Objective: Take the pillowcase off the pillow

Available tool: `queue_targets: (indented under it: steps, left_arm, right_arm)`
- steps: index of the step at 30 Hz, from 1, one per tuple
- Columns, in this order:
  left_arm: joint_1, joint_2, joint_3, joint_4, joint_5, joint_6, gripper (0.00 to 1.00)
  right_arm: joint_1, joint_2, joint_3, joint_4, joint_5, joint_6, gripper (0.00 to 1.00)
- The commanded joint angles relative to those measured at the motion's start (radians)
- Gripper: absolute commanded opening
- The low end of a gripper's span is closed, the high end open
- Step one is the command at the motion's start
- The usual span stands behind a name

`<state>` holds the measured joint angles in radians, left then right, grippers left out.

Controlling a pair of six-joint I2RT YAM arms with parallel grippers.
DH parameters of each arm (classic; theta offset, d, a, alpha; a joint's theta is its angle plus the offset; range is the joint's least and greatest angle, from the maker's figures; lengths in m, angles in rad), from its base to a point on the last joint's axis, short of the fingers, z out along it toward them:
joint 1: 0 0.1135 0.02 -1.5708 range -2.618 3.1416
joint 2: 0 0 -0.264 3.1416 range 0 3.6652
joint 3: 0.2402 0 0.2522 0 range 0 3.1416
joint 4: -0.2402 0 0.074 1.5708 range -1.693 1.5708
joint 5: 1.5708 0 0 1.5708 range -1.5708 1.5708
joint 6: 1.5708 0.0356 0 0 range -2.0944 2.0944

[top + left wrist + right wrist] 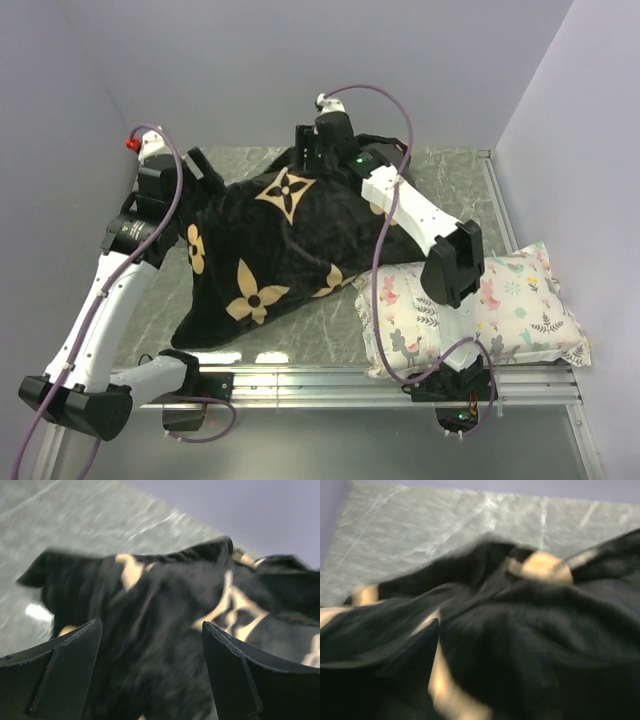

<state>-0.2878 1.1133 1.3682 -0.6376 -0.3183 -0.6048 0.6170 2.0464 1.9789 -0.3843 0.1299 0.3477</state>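
Large black plush pillowcase with tan flower and star motifs [290,240] lies bunched mid-way across the grey marble-patterned tabletop [455,175]. It is bulky, and whatever fills it is hidden. Its near corner reaches close to the metal rail [330,380] at the front edge. The small white pillow with pastel floral and bird print [520,300] sits to its right, just beside it, near the front right corner. The left pincer [151,627] is at the cover's left side, released: its two dark fingers [55,675] are spread wide, with black plush showing in the gap. Contact cannot be told through the blur. The right pincer [308,160] is at the cover's far edge, well above the tabletop. The right wrist view is smeared and filled with black plush, but the pincer is released.
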Motion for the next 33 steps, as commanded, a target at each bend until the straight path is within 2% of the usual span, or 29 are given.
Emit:
queue_targets:
  steps: [1, 6, 11, 12, 16, 22, 25, 28, 30, 31, 33]
  left_arm:
    - [0.067, -0.052, -0.083, 0.05, -0.019, -0.058, 0.86]
    - [0.188, -0.075, -0.103, 0.013, 0.07, -0.052, 0.83]
    - [0.346, -0.076, -0.17, 0.045, 0.212, -0.111, 0.78]
    - [0.37, -0.069, -0.194, 0.05, 0.25, -0.124, 0.78]
    - [0.501, -0.059, -0.259, 0.09, 0.367, -0.177, 0.76]
    - [0.631, -0.023, -0.339, 0.139, 0.493, -0.207, 0.74]
    - [0.641, -0.015, -0.391, 0.193, 0.571, -0.217, 0.75]
    - [0.641, -0.027, -0.44, 0.248, 0.653, -0.217, 0.84]
    - [0.641, -0.027, -0.457, 0.257, 0.685, -0.211, 0.91]
    - [0.641, -0.026, -0.465, 0.265, 0.696, -0.21, 0.92]
    - [0.641, -0.026, -0.486, 0.283, 0.716, -0.207, 0.93]
  right_arm:
    - [0.03, -0.153, 0.035, 0.013, -0.039, -0.019, 0.76]
    - [0.159, -0.324, -0.157, 0.054, 0.04, -0.073, 0.86]
    - [0.32, -0.336, -0.23, 0.062, 0.089, -0.108, 0.86]
    - [0.376, -0.324, -0.221, 0.058, 0.109, -0.114, 0.87]
    - [0.478, -0.214, -0.131, 0.015, 0.207, -0.156, 0.87]
    - [0.552, 0.029, 0.113, -0.079, 0.287, -0.184, 0.88]
    - [0.563, 0.132, 0.211, -0.111, 0.312, -0.197, 0.88]
    - [0.563, 0.187, 0.233, -0.119, 0.359, -0.197, 0.89]
    - [0.556, 0.201, 0.222, -0.129, 0.402, -0.187, 0.86]
    - [0.556, 0.19, 0.215, -0.13, 0.418, -0.164, 0.78]
    - [0.553, 0.158, 0.149, -0.096, 0.448, -0.144, 0.68]
